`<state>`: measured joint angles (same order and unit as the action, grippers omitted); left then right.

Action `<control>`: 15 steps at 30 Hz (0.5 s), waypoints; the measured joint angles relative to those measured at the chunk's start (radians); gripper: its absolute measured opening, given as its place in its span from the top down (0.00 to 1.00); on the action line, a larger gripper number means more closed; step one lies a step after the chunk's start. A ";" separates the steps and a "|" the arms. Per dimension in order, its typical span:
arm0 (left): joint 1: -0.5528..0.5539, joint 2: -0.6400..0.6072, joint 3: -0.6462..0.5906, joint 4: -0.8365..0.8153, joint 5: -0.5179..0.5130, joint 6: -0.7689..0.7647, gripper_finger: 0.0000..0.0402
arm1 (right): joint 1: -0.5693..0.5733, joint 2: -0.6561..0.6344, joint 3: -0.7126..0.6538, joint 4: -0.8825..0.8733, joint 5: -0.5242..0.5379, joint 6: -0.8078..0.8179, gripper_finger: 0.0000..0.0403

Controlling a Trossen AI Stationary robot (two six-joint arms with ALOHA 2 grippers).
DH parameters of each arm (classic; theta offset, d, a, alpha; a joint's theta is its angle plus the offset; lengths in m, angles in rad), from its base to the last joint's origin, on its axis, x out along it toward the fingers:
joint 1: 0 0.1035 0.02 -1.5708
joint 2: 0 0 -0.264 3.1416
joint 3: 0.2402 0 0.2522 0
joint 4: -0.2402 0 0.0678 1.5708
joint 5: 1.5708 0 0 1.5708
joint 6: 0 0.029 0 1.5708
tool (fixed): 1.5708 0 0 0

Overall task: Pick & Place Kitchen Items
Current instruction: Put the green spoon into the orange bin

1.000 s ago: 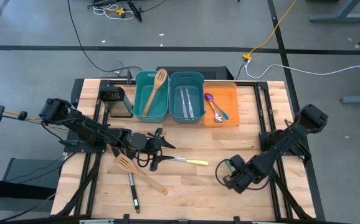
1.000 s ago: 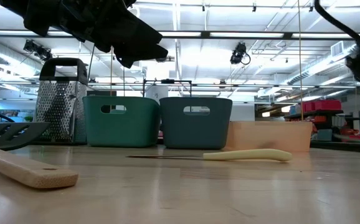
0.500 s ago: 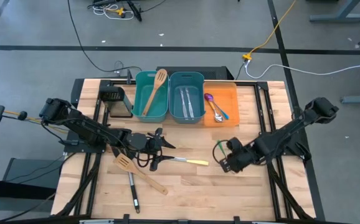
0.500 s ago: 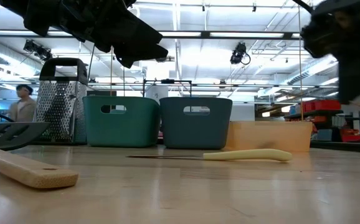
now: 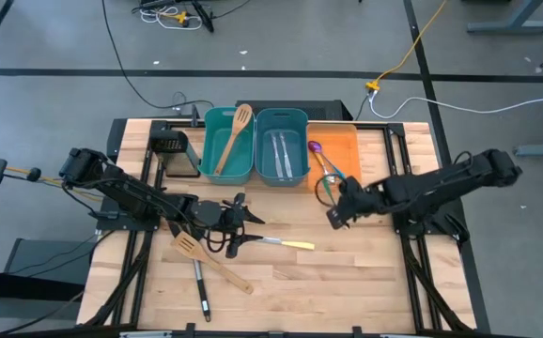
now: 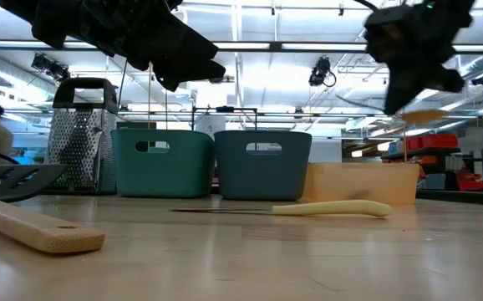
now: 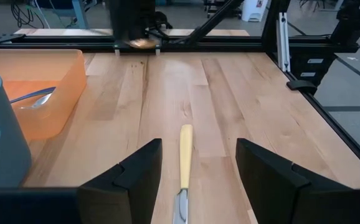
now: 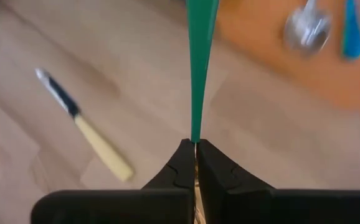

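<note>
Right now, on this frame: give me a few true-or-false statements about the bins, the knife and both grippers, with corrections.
1. The right gripper is shut on a green handle. True.
2. The yellow knife lies in the orange bin. False: it lies on the table.
3. The left gripper is open above the knife. True.
4. A wooden spatula leans in a teal bin. True.
5. The orange bin is empty. False: it holds spoons.

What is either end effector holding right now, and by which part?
The right end effector is shut on the neck of a green-handled utensil, likely a spoon. The left end effector is open over the yellow-handled knife, holding nothing.
</note>
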<state>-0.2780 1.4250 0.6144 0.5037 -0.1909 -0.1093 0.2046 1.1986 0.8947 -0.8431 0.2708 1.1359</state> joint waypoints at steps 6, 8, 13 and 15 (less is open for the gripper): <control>0.000 0.000 0.000 0.000 0.000 0.000 0.48 | -0.106 0.004 0.128 -0.089 0.083 -0.133 0.98; 0.000 0.000 0.000 0.000 0.000 0.000 0.48 | -0.148 0.006 0.149 -0.124 0.088 -0.164 0.98; 0.000 0.000 0.000 -0.003 0.000 0.000 0.48 | -0.272 0.015 0.157 -0.140 0.064 -0.238 0.98; 0.000 0.000 0.000 -0.005 0.000 0.000 0.48 | -0.321 0.018 0.158 -0.127 0.049 -0.275 0.98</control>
<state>-0.2783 1.4250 0.6144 0.4988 -0.1909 -0.1093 -0.1165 1.2170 1.0527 -0.9705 0.3203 0.8609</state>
